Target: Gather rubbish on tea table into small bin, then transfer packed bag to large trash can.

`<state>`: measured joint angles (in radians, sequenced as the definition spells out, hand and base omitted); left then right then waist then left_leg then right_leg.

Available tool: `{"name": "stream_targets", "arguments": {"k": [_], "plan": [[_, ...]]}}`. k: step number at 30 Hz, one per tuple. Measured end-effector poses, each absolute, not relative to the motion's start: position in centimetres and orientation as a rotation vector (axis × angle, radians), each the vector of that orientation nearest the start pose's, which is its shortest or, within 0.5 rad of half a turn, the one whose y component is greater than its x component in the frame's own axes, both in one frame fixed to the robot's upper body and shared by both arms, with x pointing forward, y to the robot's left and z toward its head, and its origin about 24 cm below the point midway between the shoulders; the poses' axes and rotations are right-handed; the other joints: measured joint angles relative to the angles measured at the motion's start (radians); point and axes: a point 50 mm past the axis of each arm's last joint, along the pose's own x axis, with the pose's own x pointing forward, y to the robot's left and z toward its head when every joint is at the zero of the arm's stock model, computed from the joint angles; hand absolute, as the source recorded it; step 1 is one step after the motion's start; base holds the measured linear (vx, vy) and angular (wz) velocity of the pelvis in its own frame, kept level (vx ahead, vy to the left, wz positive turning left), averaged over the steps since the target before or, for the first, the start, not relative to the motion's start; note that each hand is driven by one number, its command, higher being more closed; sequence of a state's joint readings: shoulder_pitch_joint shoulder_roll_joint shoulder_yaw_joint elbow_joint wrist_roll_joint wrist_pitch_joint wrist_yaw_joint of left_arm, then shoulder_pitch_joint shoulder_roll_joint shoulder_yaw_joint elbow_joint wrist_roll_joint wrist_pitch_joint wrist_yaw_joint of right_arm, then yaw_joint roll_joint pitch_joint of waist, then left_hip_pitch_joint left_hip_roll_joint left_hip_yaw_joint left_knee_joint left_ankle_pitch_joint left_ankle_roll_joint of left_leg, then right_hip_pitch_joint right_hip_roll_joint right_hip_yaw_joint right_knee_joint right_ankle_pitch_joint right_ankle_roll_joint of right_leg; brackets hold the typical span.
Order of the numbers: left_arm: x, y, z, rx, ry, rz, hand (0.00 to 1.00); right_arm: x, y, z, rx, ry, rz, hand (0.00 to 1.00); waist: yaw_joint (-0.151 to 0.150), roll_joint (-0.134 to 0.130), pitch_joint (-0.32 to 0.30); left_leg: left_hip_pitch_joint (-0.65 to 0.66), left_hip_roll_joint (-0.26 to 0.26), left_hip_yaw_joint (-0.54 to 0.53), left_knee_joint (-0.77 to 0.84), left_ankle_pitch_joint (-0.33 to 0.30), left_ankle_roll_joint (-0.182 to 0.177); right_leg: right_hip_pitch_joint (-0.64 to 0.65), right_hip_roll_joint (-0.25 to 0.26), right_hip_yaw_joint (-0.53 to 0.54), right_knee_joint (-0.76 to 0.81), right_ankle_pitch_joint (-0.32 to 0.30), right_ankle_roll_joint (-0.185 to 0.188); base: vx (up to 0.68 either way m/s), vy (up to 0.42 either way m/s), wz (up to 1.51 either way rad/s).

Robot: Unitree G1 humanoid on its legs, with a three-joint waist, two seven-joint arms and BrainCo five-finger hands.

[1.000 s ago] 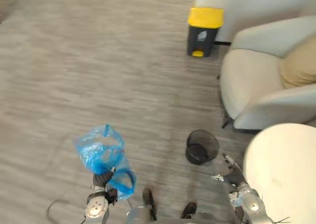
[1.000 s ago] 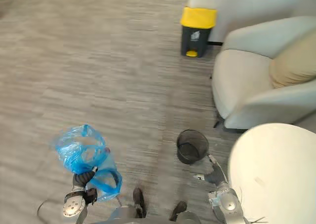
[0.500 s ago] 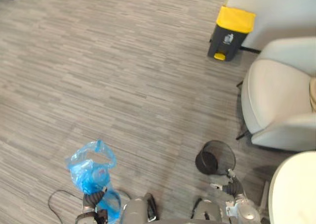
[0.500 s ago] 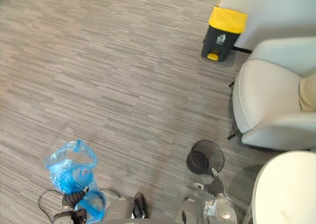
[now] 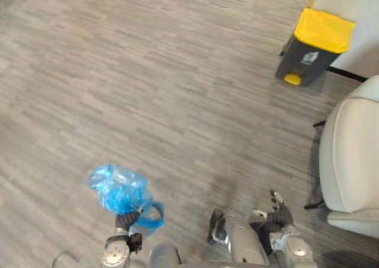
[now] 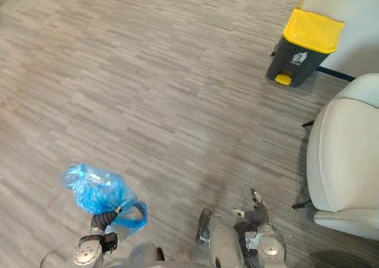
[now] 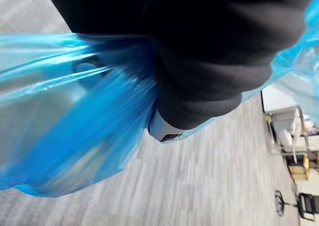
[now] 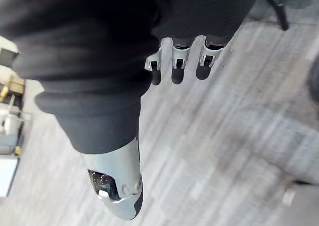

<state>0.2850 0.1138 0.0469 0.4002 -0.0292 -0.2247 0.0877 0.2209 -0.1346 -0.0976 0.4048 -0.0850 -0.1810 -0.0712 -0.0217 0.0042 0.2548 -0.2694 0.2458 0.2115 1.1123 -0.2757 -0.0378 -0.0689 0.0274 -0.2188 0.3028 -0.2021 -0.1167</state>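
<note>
Clutching the gathered neck of the blue bag [image 5: 118, 188] in the left hand [image 5: 125, 220], fingers curled into the plastic, low at the near left of the floor [image 5: 148, 73]; carrying it bunched above the hand, apparently clear of the floor; keeping the right hand [image 5: 277, 211] at the near right, fingers straight and nothing in them; stepped forward and turned over the last second, so a move of the whole body and no shift of the things themselves; brought the large trash can [image 5: 317, 46] with its yellow lid from small and mid-frame to bigger at the far right corner, beyond the pale armchair [image 5: 352, 161]; reads as gathering done and the carry under way; well apart from the can yet, lid down, so calling for more approach and some way of opening it.
</note>
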Motion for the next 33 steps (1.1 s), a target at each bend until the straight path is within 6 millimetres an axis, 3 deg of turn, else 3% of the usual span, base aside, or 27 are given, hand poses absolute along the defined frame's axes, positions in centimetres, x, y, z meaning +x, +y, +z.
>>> {"name": "stream_targets", "arguments": {"k": [3,4,5,6,7,8,9,10,11,12,13,14,15,16,18,19,21,22,23,24,26,28,29,30,31,32,33], "plan": [[15.0,20.5,-7.5,0.084,0.436,0.226,1.00,17.1,-22.6,-6.3,-0.241,0.405,-0.217,0.00,0.053,-0.003,0.001,-0.145,-0.047,-0.029,-0.196,-0.009,0.016,0.111,0.006,0.100,-0.085,-0.017,0.022,0.57,0.097,-1.23],[15.2,20.4,-7.4,0.080,0.426,0.224,1.00,17.4,-22.6,-6.1,-0.242,0.396,-0.220,0.00,0.069,-0.011,0.005,-0.178,-0.085,-0.073,-0.364,0.005,-0.007,0.142,-0.011,0.141,-0.091,-0.046,0.042,0.51,0.220,-1.07],[15.3,20.2,-7.3,0.077,0.417,0.224,1.00,17.5,-22.7,-6.0,-0.250,0.390,-0.227,0.00,0.072,-0.008,0.003,-0.191,-0.121,-0.133,-0.559,0.040,-0.049,0.164,-0.023,0.171,-0.087,-0.088,0.074,0.61,0.285,-1.04],[15.3,20.1,-7.3,0.073,0.415,0.226,1.00,17.5,-22.8,-6.0,-0.254,0.387,-0.231,0.00,0.076,0.001,-0.001,-0.187,-0.126,-0.158,-0.641,0.062,-0.058,0.173,-0.025,0.187,-0.075,-0.116,0.090,0.54,0.325,-1.03],[14.9,20.0,-7.4,0.070,0.424,0.229,1.00,17.4,-23.1,-5.9,-0.265,0.388,-0.243,0.00,0.092,0.019,-0.014,-0.178,-0.120,-0.192,-0.694,0.160,-0.069,0.187,-0.025,0.234,-0.027,-0.184,0.119,0.58,0.353,-1.09],[15.1,19.8,-7.3,0.071,0.418,0.231,1.00,17.0,-22.6,-6.4,-0.249,0.410,-0.249,0.00,0.100,-0.012,-0.028,-0.180,-0.143,-0.178,-0.618,0.181,-0.055,0.188,-0.059,0.259,0.016,-0.219,0.143,0.60,0.347,-1.05],[15.2,20.0,-7.1,0.078,0.411,0.235,1.00,17.1,-22.4,-6.4,-0.242,0.408,-0.249,0.00,0.101,-0.026,-0.036,-0.182,-0.155,-0.173,-0.584,0.162,-0.027,0.187,-0.077,0.265,0.036,-0.223,0.150,0.61,0.305,-0.94],[15.6,20.3,-6.8,0.093,0.395,0.231,1.00,17.2,-22.0,-6.3,-0.225,0.400,-0.251,0.00,0.109,-0.049,-0.045,-0.169,-0.159,-0.133,-0.530,0.094,-0.006,0.179,-0.105,0.283,0.105,-0.219,0.155,0.61,0.292,-0.82],[15.8,20.4,-6.4,0.100,0.379,0.227,1.00,17.4,-21.8,-6.1,-0.218,0.387,-0.250,0.00,0.115,-0.063,-0.043,-0.130,-0.160,-0.095,-0.491,0.058,0.026,0.128,-0.130,0.288,0.263,-0.192,0.206,0.61,0.290,-0.78],[15.9,20.4,-6.4,0.101,0.375,0.224,1.00,17.5,-21.7,-6.0,-0.216,0.383,-0.250,0.00,0.112,-0.069,-0.044,-0.102,-0.160,-0.077,-0.486,0.035,0.036,0.091,-0.144,0.285,0.372,-0.163,0.259,0.57,0.250,-0.61],[16.0,20.5,-6.2,0.112,0.372,0.217,1.00,17.7,-21.4,-6.0,-0.209,0.377,-0.247,0.00,0.097,-0.072,-0.043,-0.037,-0.162,-0.055,-0.492,-0.003,0.052,0.009,-0.170,0.265,0.589,-0.132,0.308,0.54,0.198,-0.48],[16.0,20.5,-6.2,0.116,0.372,0.219,1.00,17.8,-21.0,-6.0,-0.199,0.375,-0.240,0.00,0.091,-0.073,-0.043,0.045,-0.160,-0.027,-0.531,-0.023,0.060,-0.061,-0.191,0.215,0.713,-0.140,0.281,0.52,0.167,-0.51],[15.9,20.6,-6.2,0.120,0.372,0.227,1.00,17.9,-20.7,-6.0,-0.199,0.372,-0.228,0.00,0.091,-0.073,-0.043,0.085,-0.158,-0.013,-0.558,-0.028,0.060,-0.094,-0.200,0.185,0.742,-0.147,0.257,0.58,0.132,-0.60],[16.0,20.8,-6.0,0.129,0.363,0.231,1.00,18.3,-20.1,-5.9,-0.205,0.363,-0.201,0.00,0.087,-0.064,-0.037,0.165,-0.152,0.006,-0.620,-0.036,0.065,-0.163,-0.217,0.110,0.755,-0.153,0.203,0.46,0.074,-0.61],[16.1,21.2,-5.7,0.137,0.352,0.233,1.00,18.9,-19.4,-5.7,-0.223,0.348,-0.166,0.00,0.077,-0.052,-0.032,0.243,-0.136,0.029,-0.690,-0.048,0.049,-0.259,-0.225,0.000,0.660,-0.163,0.182,0.42,0.017,-0.44],[16.1,21.6,-5.7,0.140,0.351,0.247,1.00,19.2,-19.2,-5.7,-0.227,0.346,-0.155,0.00,0.061,-0.056,-0.034,0.277,-0.128,0.040,-0.721,-0.055,0.037,-0.311,-0.222,-0.053,0.519,-0.143,0.163,0.41,-0.027,-0.14],[16.2,22.4,-6.2,0.150,0.379,0.265,1.00,19.4,-19.6,-6.2,-0.242,0.368,-0.155,0.00,0.034,-0.055,-0.032,0.332,-0.123,0.038,-0.764,-0.067,0.016,-0.360,-0.201,-0.081,0.226,-0.037,0.162,0.46,-0.077,0.05],[16.0,22.5,-6.6,0.151,0.397,0.270,1.00,19.4,-19.8,-6.4,-0.250,0.383,-0.155,0.00,0.030,-0.054,-0.032,0.352,-0.124,0.036,-0.779,-0.072,0.006,-0.364,-0.191,-0.078,0.160,0.018,0.156,0.54,-0.145,0.24],[16.1,22.5,-6.8,0.150,0.408,0.273,1.00,19.0,-20.3,-6.8,-0.280,0.412,-0.152,0.00,0.021,-0.047,-0.031,0.396,-0.117,0.017,-0.798,-0.086,-0.020,-0.344,-0.159,-0.058,0.112,0.167,0.122,0.59,-0.181,0.26],[15.9,22.4,-7.2,0.143,0.425,0.276,1.00,18.9,-20.8,-6.9,-0.307,0.420,-0.152,0.00,0.017,-0.027,-0.033,0.410,-0.099,-0.006,-0.791,-0.095,-0.036,-0.340,-0.142,-0.046,0.148,0.188,0.089,0.59,-0.173,0.19],[15.9,22.3,-7.3,0.133,0.429,0.281,1.00,19.0,-21.0,-6.8,-0.316,0.419,-0.149,0.00,0.015,-0.002,-0.025,0.387,-0.066,-0.048,-0.688,-0.062,-0.074,-0.342,-0.136,-0.066,0.245,0.085,0.072,0.66,-0.231,0.12],[16.0,21.5,-7.4,0.097,0.426,0.287,1.00,19.0,-21.0,-6.7,-0.315,0.413,-0.149,0.00,0.008,0.024,-0.012,0.290,-0.016,-0.101,-0.412,0.051,-0.075,-0.254,-0.100,-0.094,0.239,0.022,0.057,0.57,-0.251,0.14],[15.8,20.7,-7.6,0.066,0.431,0.287,1.00,18.9,-21.0,-6.2,-0.318,0.388,-0.153,0.00,0.028,0.049,-0.008,0.200,0.037,-0.123,-0.180,0.141,-0.072,-0.167,-0.064,-0.098,0.181,0.005,0.049,0.46,-0.137,-0.19],[15.8,20.2,-7.7,0.054,0.434,0.277,1.00,19.0,-20.8,-5.8,-0.307,0.368,-0.163,0.00,0.042,0.046,-0.005,0.112,0.052,-0.124,-0.040,0.092,-0.073,-0.097,-0.041,-0.088,0.136,-0.006,0.041,0.45,-0.083,-0.25],[15.8,20.1,-7.7,0.051,0.435,0.276,1.00,19.3,-20.6,-5.6,-0.298,0.354,-0.164,0.00,0.047,0.038,-0.003,0.064,0.047,-0.122,-0.011,0.071,-0.060,-0.064,-0.038,-0.084,0.110,-0.012,0.039,0.42,-0.072,-0.27],[15.8,20.1,-7.7,0.053,0.434,0.273,1.00,19.5,-20.3,-5.4,-0.282,0.340,-0.166,0.00,0.062,0.015,-0.001,-0.009,0.026,-0.094,-0.034,0.040,-0.022,-0.014,-0.039,-0.066,0.064,-0.025,0.036,0.33,-0.058,-0.24],[15.8,20.1,-7.7,0.054,0.433,0.270,1.00,19.6,-20.3,-5.4,-0.281,0.340,-0.165,0.00,0.069,0.006,-0.003,-0.042,0.015,-0.076,-0.077,0.030,-0.007,0.006,-0.040,-0.054,0.041,-0.027,0.038,0.42,-0.043,-0.36]]}}
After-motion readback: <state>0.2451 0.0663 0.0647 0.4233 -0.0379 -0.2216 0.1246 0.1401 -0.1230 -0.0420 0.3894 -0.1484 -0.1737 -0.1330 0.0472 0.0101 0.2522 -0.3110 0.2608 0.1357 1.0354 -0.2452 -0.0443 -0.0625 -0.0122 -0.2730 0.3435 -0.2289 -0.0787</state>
